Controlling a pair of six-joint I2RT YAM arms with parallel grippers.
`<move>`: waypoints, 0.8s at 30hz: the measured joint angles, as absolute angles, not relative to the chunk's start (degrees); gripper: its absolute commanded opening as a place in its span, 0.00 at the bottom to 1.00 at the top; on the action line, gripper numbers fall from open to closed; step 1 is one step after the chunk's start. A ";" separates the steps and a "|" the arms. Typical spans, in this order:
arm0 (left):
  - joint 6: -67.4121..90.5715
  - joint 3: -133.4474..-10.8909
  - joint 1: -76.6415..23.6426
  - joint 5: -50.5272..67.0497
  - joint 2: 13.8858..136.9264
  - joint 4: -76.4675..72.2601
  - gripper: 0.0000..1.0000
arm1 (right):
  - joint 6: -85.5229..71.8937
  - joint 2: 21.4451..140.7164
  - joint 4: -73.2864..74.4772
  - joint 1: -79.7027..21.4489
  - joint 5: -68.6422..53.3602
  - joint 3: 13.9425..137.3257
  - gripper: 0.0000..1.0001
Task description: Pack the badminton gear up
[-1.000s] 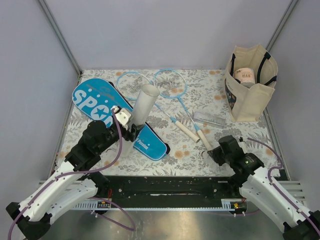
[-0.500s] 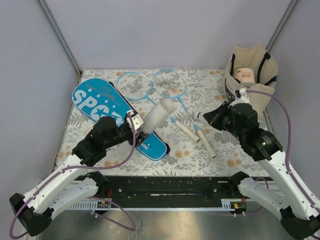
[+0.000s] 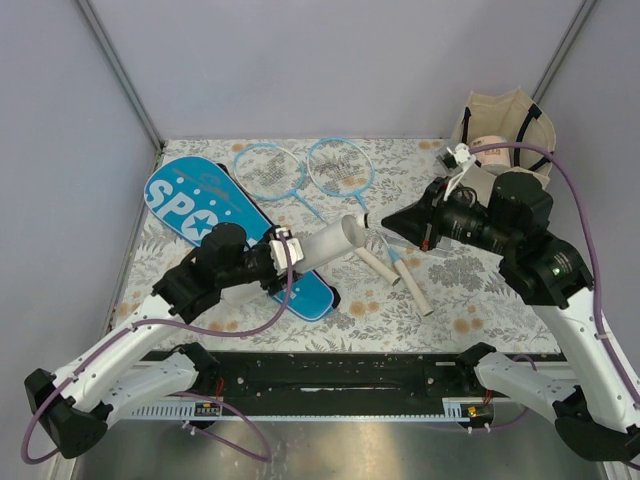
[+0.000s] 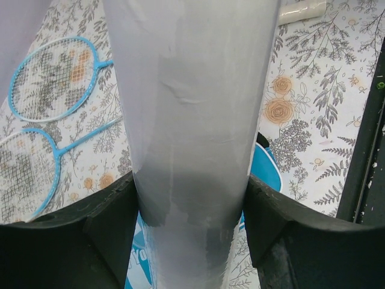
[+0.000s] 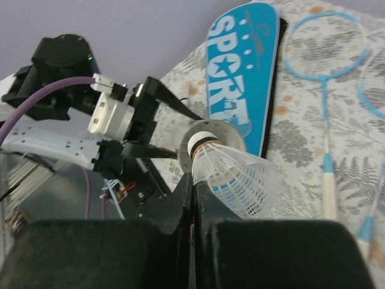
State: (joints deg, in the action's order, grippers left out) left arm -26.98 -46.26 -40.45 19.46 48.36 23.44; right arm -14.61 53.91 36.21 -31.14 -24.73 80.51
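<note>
My left gripper (image 3: 292,252) (image 4: 189,208) is shut on the white tube (image 3: 328,241) (image 4: 192,114), held nearly level above the table with its open mouth (image 5: 212,127) pointing right. My right gripper (image 3: 388,226) (image 5: 194,180) is shut on the skirt edge of the white shuttlecock (image 5: 237,176), cork end just in front of the tube mouth. The blue SPORT cover (image 3: 195,205) (image 5: 243,72) lies at left under the tube. Two light-blue rackets (image 3: 270,168) (image 3: 340,165) (image 4: 51,78) lie at the back, and their white handles (image 3: 412,285) reach the middle.
The beige tote (image 3: 505,112) stands at the back right corner behind my right arm, with a roll-like item (image 3: 490,150) inside. Grey walls close in the floral table (image 3: 470,300) at left, back and right. A black rail (image 3: 330,375) runs along the front edge.
The left arm has tipped the tube from upright to nearly level, mouth to the right. The right arm has risen from the front table and swung left, bringing the shuttlecock to the tube mouth.
</note>
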 measured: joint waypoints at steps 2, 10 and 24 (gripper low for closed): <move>-27.55 -47.40 -40.64 19.97 49.32 23.75 0.46 | -14.52 54.68 35.79 -31.14 -29.21 80.36 0.00; -28.73 -48.80 -41.82 22.04 50.06 23.92 0.46 | -14.96 58.70 33.67 -31.14 -37.80 77.14 0.00; -28.88 -48.99 -42.35 22.06 50.94 24.34 0.46 | -22.85 62.02 20.16 -33.15 -40.97 67.90 0.00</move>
